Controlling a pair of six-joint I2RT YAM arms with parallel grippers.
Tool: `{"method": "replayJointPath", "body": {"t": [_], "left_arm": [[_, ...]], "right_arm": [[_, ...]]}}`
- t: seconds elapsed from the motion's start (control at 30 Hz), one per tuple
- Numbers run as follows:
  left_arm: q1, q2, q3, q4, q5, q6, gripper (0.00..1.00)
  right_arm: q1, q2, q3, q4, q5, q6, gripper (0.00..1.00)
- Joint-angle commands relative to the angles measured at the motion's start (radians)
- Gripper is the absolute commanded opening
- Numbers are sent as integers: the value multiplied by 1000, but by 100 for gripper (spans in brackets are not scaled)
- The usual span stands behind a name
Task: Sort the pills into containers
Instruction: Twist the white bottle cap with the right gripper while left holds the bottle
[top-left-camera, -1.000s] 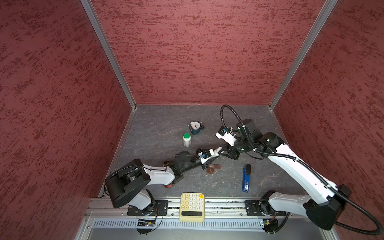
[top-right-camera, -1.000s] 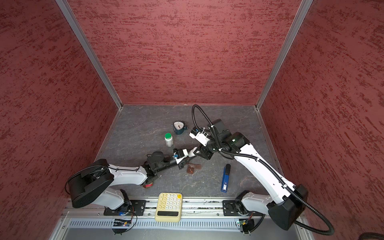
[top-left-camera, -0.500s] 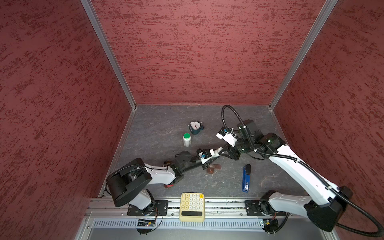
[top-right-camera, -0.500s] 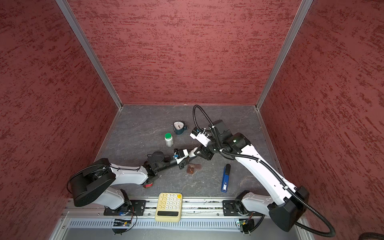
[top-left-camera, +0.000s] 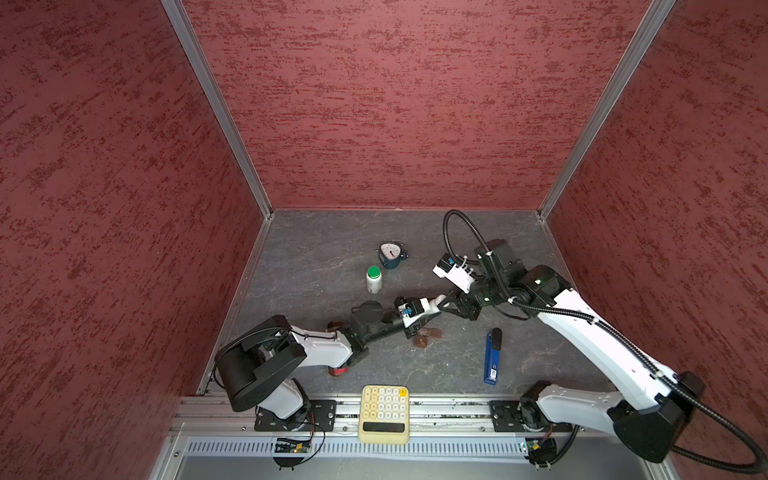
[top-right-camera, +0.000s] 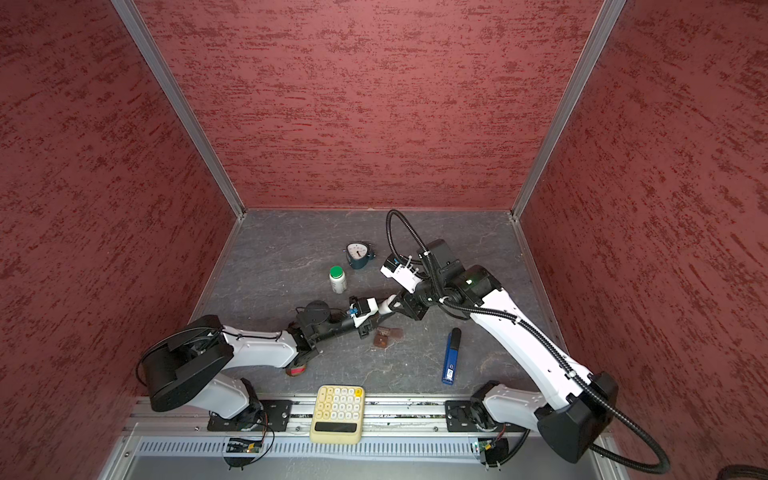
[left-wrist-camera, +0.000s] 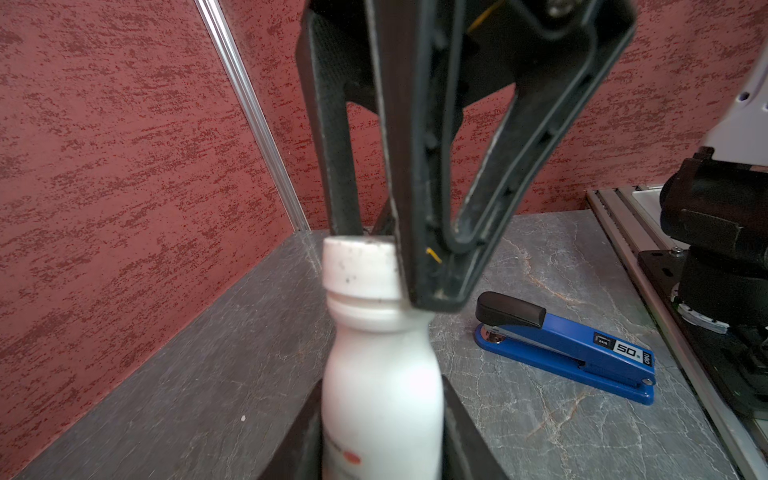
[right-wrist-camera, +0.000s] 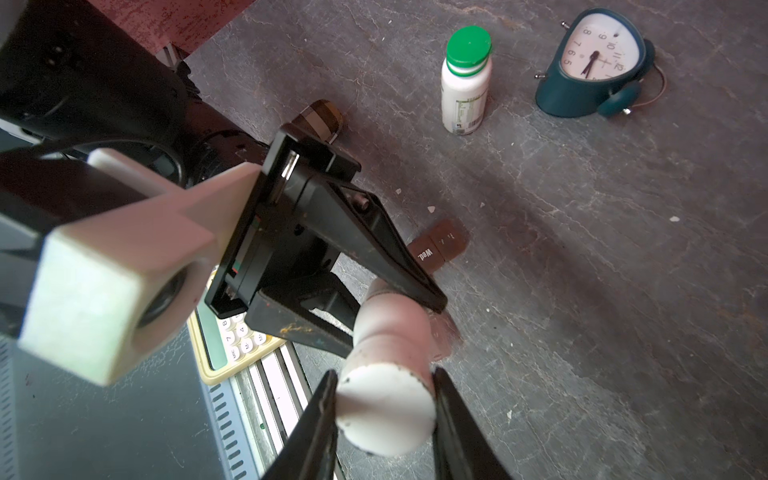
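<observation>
The containers (top-left-camera: 424, 336), two short dark brown pieces of a pill-box strip, lie around the middle of the worktop (top-left-camera: 311, 257), just on the near side of the left hand (top-left-camera: 432, 309). In the right wrist view one lid reads "Wed." and sits closed. No cell looks open, and nothing shows inside any. A few tiny white specks lie loose on the worktop around them. They are probably pills (right-wrist-camera: 431, 209), though they are too small to be sure.

Just above them a white bottle (left-wrist-camera: 382, 374) lies roughly level between the two arms and appears clear of the worktop. The left hand pinches its body, and the right hand (right-wrist-camera: 384, 395) pinches its cap (left-wrist-camera: 359, 266) from both sides. The cap is seated, so I judge the step in hand to be unscrewing it. The sorting itself has not begun: opening the bottle, opening the cells and dropping pills in all remain.

Farther out, a blue stapler (top-left-camera: 492, 357) lies to the right of the containers. A green-capped bottle (top-left-camera: 373, 279) and a clock (top-left-camera: 390, 255) stand farther back and to the left, and a calculator (top-left-camera: 384, 413) sits at the near edge.

Against the pictures a second earlier, almost nothing differs. Both hands keep the same grips in the same place, and nothing on the worktop has shifted.
</observation>
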Motion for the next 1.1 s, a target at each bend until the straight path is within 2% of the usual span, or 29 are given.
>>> {"method": "replayJointPath", "body": {"t": [0.0,0.13,0.27,0.43,0.9,1.07], "left_arm": [[16,25,21,-54,-22,-7,0],[18,33,17,-57,-9,-11,0],[25,29,20,-56,0,-18,0],[36,26,32,-39,9,-29,0],[56,53,2,-29,24,-50,0],[55,54,-11,-25,21,-48,0]], "right_arm": [[7,-17,6,-17,-22,-30,28],[7,-17,29,-47,47,-78,27],[6,-12,35,-64,55,-119,30],[7,12,29,-48,13,-100,33],[-25,-50,62,13,-85,-76,33],[-39,-41,79,-15,-96,-109,33]]}}
